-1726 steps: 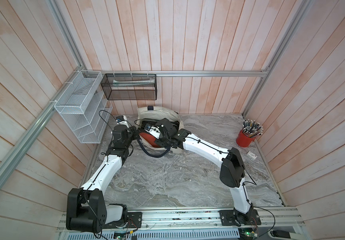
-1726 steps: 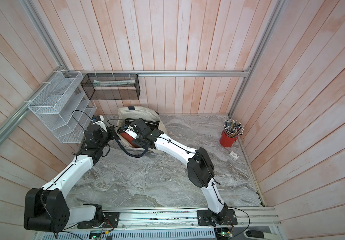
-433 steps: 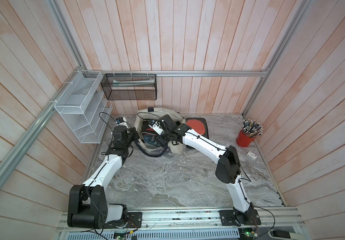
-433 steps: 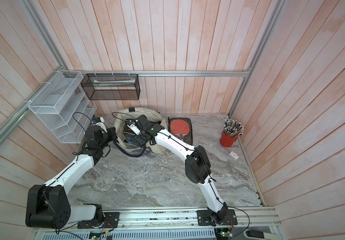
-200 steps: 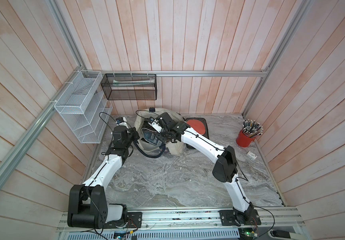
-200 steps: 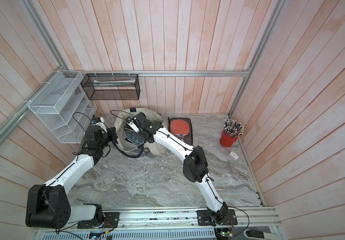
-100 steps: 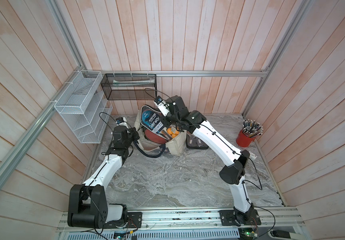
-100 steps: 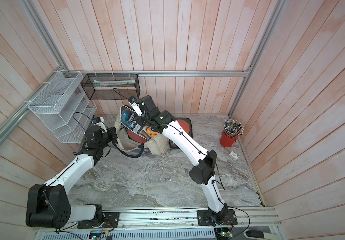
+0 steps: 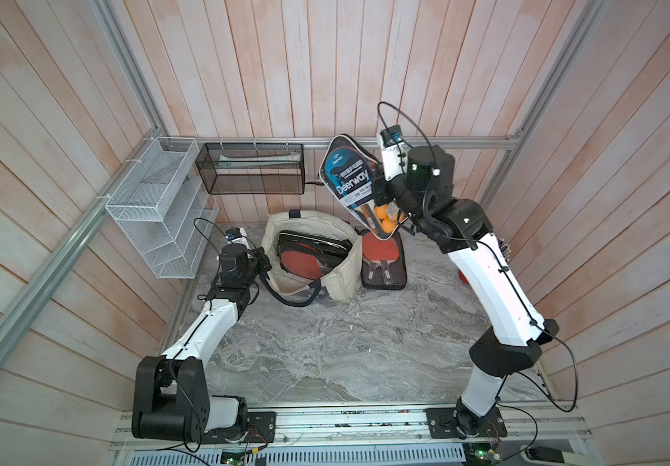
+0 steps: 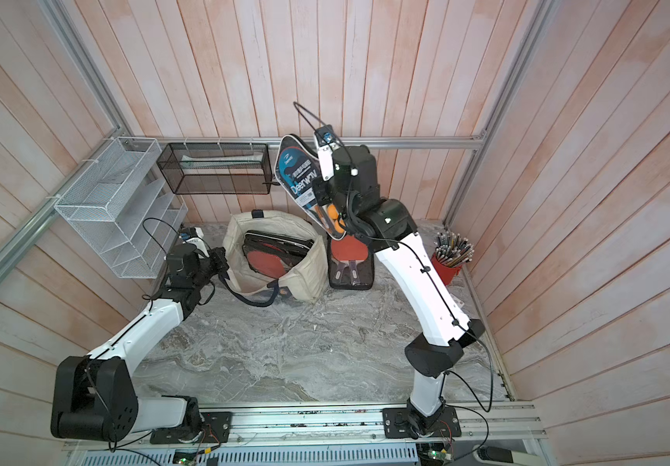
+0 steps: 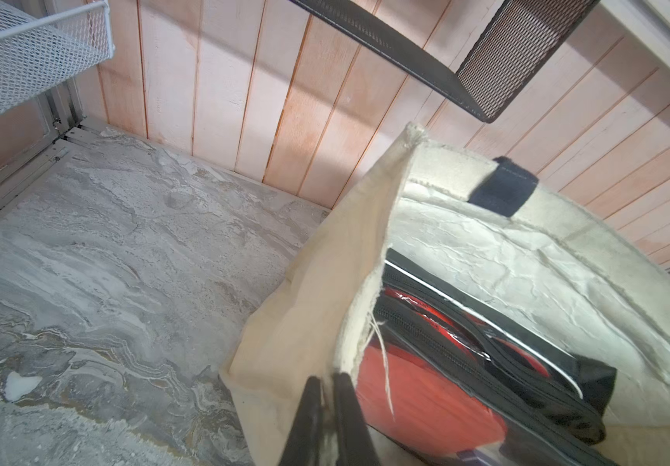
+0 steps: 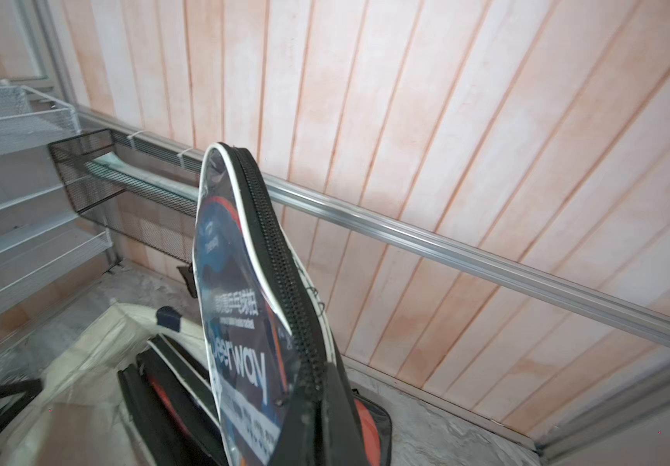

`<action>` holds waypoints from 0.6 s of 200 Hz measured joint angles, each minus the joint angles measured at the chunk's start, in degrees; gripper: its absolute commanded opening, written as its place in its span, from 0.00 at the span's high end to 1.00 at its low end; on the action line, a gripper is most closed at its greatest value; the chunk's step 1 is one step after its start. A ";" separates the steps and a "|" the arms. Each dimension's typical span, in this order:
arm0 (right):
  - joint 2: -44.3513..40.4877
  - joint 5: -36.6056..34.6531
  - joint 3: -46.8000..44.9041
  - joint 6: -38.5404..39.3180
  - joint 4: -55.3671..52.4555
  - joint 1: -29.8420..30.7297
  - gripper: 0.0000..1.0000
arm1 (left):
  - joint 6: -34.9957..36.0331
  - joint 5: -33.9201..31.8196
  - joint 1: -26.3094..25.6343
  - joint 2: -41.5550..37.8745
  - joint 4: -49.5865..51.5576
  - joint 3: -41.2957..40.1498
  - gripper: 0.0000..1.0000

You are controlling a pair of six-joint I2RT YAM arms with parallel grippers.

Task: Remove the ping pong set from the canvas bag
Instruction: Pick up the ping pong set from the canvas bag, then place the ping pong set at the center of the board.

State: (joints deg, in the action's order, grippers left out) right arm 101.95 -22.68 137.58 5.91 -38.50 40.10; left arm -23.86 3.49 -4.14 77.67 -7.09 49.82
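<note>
Grey marbled desk [image 9: 325, 343] stretches out from my two bases toward the canvas bag [image 9: 341, 278], which stands open near the back wall. At the bag's left side my left end effector [image 11: 327, 403] is pressed together on the cream rim, pinching the cloth, and a navy strap droops from the bag's near side onto the desk. Inside the bag a second set [image 9: 309, 252] lies in its black zipped case, with red paddle rubber showing. Just beside the bag on its right, a third set [image 9: 381, 262] lies flat on the desk, touching the bag's wall or nearly so; I cannot tell which. Above the bag's far right corner, clear of it, my right end effector [image 12: 319, 407] pinches the zipped edge of the ping pong set [image 9: 349, 181], holding it tilted in the air with the blue Deerway label and orange balls showing. Farther right of the bag stands a red cup [image 10: 446, 268] of pencils. Behind the bag a black mesh basket [image 9: 252, 169] hangs on the wall.
</note>
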 measured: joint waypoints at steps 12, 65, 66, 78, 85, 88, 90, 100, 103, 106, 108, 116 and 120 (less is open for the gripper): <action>-2.56 -1.14 -3.06 -0.68 1.07 -1.79 1.00 | 0.00 0.17 0.00 0.04 0.00 0.00 1.00; -9.97 -3.08 -21.22 -5.97 4.66 -11.47 1.00 | 0.00 0.61 0.00 0.28 0.00 0.26 1.00; -10.08 -3.08 -21.73 -6.08 4.70 -11.74 1.00 | 0.00 0.61 0.00 0.28 0.00 0.26 1.00; -11.23 -2.54 -26.88 -7.61 5.64 -14.45 1.00 | 0.00 0.61 0.00 0.28 0.00 0.26 1.00; -11.78 -2.19 -29.64 -8.39 6.10 -15.96 1.00 | 0.00 0.61 0.00 0.28 0.00 0.26 1.00; -12.02 -2.03 -31.08 -8.92 6.29 -16.79 1.00 | 0.00 0.63 0.00 0.28 0.00 0.28 1.00; -12.13 -1.81 -31.65 -9.07 6.45 -17.14 1.00 | 0.00 0.63 0.00 0.28 0.00 0.28 1.00; -12.63 -1.18 -35.60 -10.21 7.26 -19.28 1.00 | 0.00 0.63 0.00 0.28 0.00 0.28 1.00; -12.74 -1.01 -36.59 -10.49 7.56 -19.82 1.00 | 0.00 0.63 0.00 0.28 0.00 0.28 1.00; -12.85 -0.81 -37.75 -10.78 7.76 -20.46 1.00 | 0.00 0.63 0.00 0.28 0.00 0.28 1.00; -12.92 -0.70 -38.49 -10.99 7.93 -20.85 1.00 | 0.00 0.63 0.00 0.28 0.00 0.28 1.00; -13.09 -0.13 -41.07 -11.80 8.74 -22.16 1.00 | 0.02 0.61 0.00 0.28 -0.02 0.28 1.00; -13.16 0.22 -42.38 -12.09 9.16 -22.82 1.00 | 0.02 0.61 0.00 0.28 -0.02 0.28 1.00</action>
State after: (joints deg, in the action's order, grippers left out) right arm 88.79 -22.46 95.20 -6.17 -29.34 17.28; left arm -23.83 4.10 -4.14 77.95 -7.11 50.11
